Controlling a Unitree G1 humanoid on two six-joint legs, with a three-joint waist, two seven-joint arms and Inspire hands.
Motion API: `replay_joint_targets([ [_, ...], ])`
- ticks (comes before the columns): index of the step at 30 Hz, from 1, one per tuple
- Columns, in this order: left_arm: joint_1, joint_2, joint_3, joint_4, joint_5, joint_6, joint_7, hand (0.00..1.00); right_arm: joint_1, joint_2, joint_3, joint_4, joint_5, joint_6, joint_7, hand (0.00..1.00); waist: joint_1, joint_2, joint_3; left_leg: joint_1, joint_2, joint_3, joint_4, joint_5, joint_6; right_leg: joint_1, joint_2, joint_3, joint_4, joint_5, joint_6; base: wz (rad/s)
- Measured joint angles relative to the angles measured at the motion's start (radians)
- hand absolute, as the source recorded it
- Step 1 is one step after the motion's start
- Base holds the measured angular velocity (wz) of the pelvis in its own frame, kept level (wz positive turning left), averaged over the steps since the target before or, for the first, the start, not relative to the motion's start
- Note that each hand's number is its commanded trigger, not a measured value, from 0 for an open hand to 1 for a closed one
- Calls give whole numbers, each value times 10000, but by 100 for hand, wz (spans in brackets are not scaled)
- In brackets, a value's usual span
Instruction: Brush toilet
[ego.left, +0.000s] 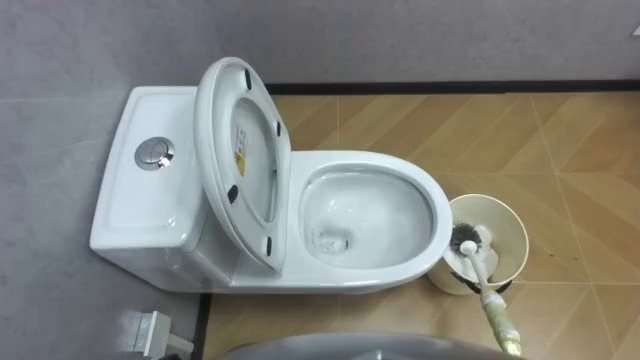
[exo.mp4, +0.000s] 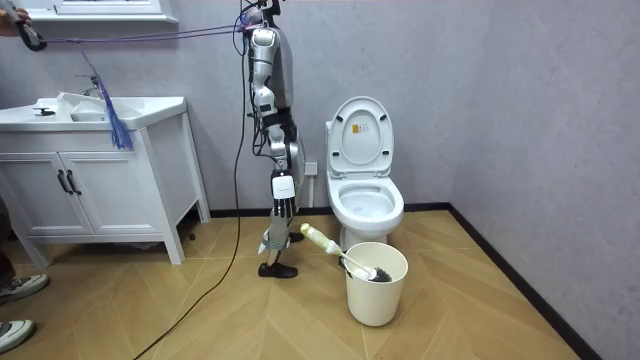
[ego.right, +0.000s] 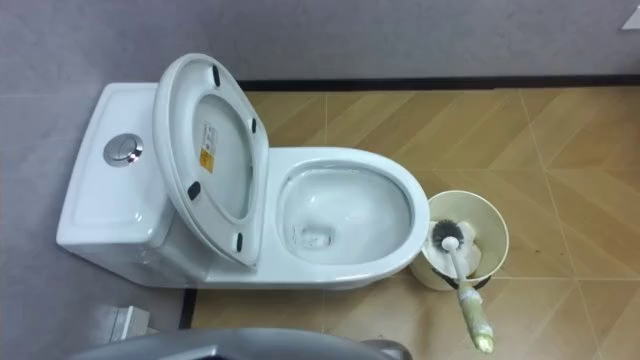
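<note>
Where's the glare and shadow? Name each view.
Left eye view: bright highlights on the toilet bowl and the chrome flush button. Right eye view: the same sheen in the bowl. Room view: even light, soft shadow round the bucket.

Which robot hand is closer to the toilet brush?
Right. The right hand hangs just above the toilet brush handle's end; the left hand is on the robot's wall side, farther off.

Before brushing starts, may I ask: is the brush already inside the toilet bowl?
No, the brush stands head-down in the bucket beside the toilet bowl.
</note>
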Motion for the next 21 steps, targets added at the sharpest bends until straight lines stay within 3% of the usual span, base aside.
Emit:
replay_joint_targets([
  [10,-57,2,-12,-9,-37,-59,0,0,-75,-47,16,-79,-29,-104,-76,0,46,-74,18,-31,4,111,-34,-1,-1,-66,5,70,6,0,0,-1],
  [14,-60,15,-9,-5,-52,-359,-2,0,-213,-107,6,-80,-104,-222,-88,0,51,-100,45,-94,12,153,-8,-4,-2,-156,3,136,6,0,-1,-4],
  [17,-81,37,6,-5,-47,-694,0,0,-260,-203,-12,-454,-251,-458,-230,0,60,-89,66,-254,16,171,-3,-3,0,-360,2,146,10,2,-3,-1],
  [21,-157,126,5,-8,-59,-1101,41,0,-357,-222,-95,-1815,-111,-1220,-553,0,55,-71,59,-363,18,200,0,-1,1,-460,2,152,27,19,-7,0],
])
